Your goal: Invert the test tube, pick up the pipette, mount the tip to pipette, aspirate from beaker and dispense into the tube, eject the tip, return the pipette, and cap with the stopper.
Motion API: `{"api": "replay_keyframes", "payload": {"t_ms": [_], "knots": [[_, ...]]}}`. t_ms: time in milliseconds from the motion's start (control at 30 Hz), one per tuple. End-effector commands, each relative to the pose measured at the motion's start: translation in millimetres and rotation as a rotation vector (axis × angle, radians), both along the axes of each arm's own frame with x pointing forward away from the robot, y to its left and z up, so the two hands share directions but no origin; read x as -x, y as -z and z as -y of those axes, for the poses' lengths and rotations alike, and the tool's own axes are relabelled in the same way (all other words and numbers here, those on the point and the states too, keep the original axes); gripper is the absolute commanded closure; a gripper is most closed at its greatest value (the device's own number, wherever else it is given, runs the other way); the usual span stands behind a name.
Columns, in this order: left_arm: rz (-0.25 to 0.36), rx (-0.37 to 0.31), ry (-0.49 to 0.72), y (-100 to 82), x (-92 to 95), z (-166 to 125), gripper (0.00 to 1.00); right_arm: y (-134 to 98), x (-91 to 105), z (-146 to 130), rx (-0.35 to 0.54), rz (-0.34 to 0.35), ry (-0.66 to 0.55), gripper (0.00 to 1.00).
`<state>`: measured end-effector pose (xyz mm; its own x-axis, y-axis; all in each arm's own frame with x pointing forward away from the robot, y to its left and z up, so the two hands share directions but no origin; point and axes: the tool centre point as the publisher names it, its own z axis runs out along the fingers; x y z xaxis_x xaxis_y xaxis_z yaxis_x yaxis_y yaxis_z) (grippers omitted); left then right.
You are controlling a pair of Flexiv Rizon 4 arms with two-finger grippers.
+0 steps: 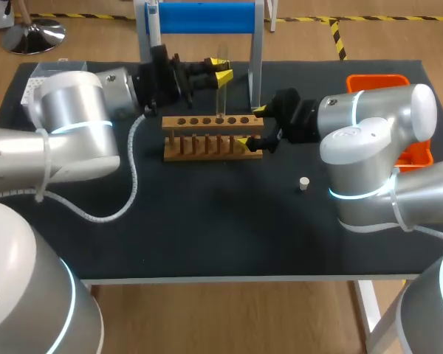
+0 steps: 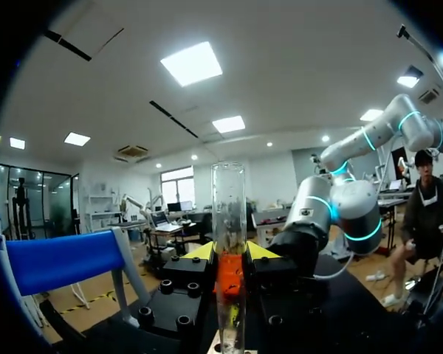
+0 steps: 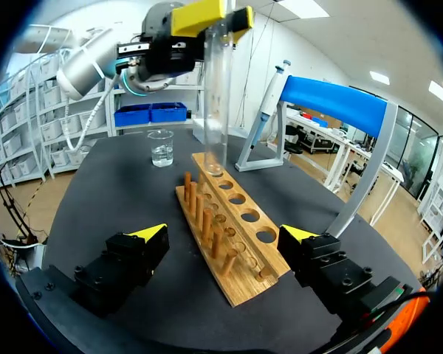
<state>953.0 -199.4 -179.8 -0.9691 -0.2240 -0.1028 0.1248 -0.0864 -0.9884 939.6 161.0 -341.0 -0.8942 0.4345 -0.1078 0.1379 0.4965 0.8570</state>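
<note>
Holding at upper centre of the head view: my left gripper (image 1: 220,72), clenched on the clear glass test tube (image 1: 221,92), which stands upright with its lower end at a hole of the wooden peg rack (image 1: 207,136). My right gripper (image 1: 252,127): fingers spread, straddling the rack's right end. Black tabletop (image 1: 207,236): small cream stopper (image 1: 304,183) right of centre, orange tray (image 1: 417,151) at right edge. Beyond the rack: small glass beaker (image 3: 161,147) and white pipette (image 3: 269,92) on a blue-topped stand (image 1: 199,16).

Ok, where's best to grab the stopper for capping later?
Probably its sides, from straight above: the stopper is a small stub sitting alone on the table, right of the rack, with nothing crowding it. The right gripper is nearest.
</note>
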Motion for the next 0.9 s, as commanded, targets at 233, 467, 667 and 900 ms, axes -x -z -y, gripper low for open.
{"api": "replay_keyframes", "payload": {"t_ms": [233, 467, 667, 900], "knots": [[-0.021, 0.019, 0.040, 8.6, -18.2, -2.5, 1.00, -0.3, 0.2, 1.2, -0.001, -0.001, -0.002, 0.00], [-0.042, 0.027, 0.039, 15.3, -23.6, -4.0, 1.00, -0.3, 0.2, 1.2, -0.001, -0.001, -0.002, 0.00], [-0.046, 0.030, 0.028, 22.7, -26.1, -6.3, 1.00, -0.3, 0.2, 1.2, -0.001, -0.001, -0.002, 0.00], [-0.049, 0.031, 0.022, 26.8, -29.3, -7.7, 1.00, -0.3, 0.2, 1.2, -0.001, -0.001, -0.002, 0.00]]}}
